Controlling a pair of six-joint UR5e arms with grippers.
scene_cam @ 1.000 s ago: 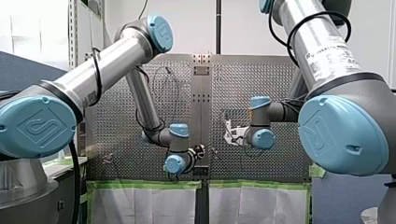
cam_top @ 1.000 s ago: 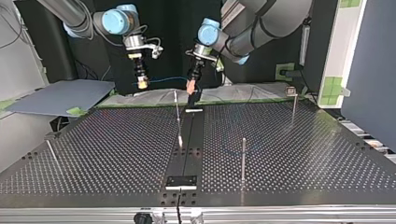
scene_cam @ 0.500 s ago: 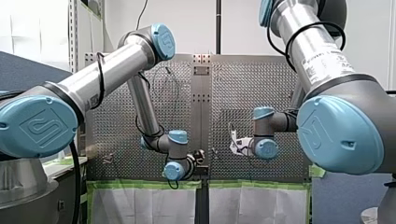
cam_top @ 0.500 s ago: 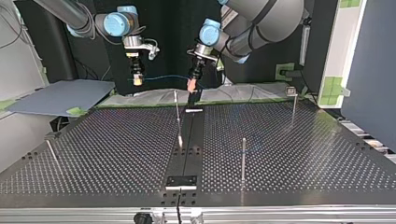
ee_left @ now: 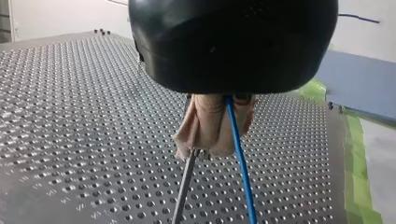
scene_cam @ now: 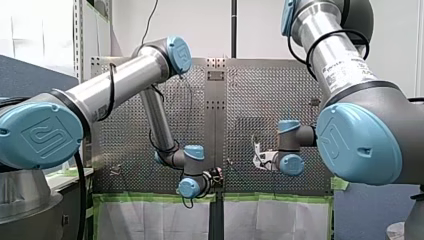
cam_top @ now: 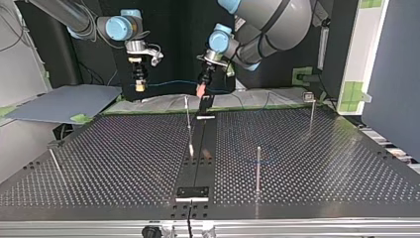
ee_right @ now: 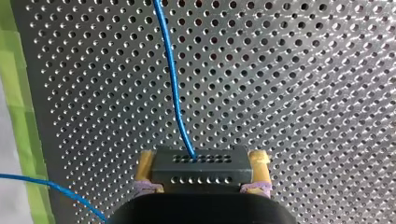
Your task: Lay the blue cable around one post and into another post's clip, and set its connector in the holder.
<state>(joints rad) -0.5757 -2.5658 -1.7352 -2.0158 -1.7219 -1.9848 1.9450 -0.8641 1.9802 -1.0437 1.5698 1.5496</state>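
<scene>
Just behind the thin post (cam_top: 187, 113) near the far edge of the perforated table (cam_top: 307, 163), both arms hang in the air with the blue cable (cam_top: 171, 83) stretched between them. In the top view, my left gripper (cam_top: 201, 92) is just to the right of the post's tip and slightly above it. My right gripper (cam_top: 140, 87) is further off to the post's left and a little higher. The cable runs almost level from one gripper to the other, passing above the post's tip without touching it.

From the left wrist, my left gripper (ee_left: 212, 149) has its beige pads pressed together on the blue cable (ee_left: 239, 154), which drops out below them. The post (ee_left: 184, 186) stands right under the fingertips, just beside the cable.

From the right wrist, my right gripper (ee_right: 201, 161) pinches the black connector (ee_right: 201, 173) between its yellow pads (ee_right: 145, 168). The blue cable (ee_right: 173, 88) leaves the connector's face and runs away over the table.

Two more posts stand to the right of the thin post in the top view, one (cam_top: 257, 163) nearer the camera and one (cam_top: 311, 111) near the far edge.
</scene>
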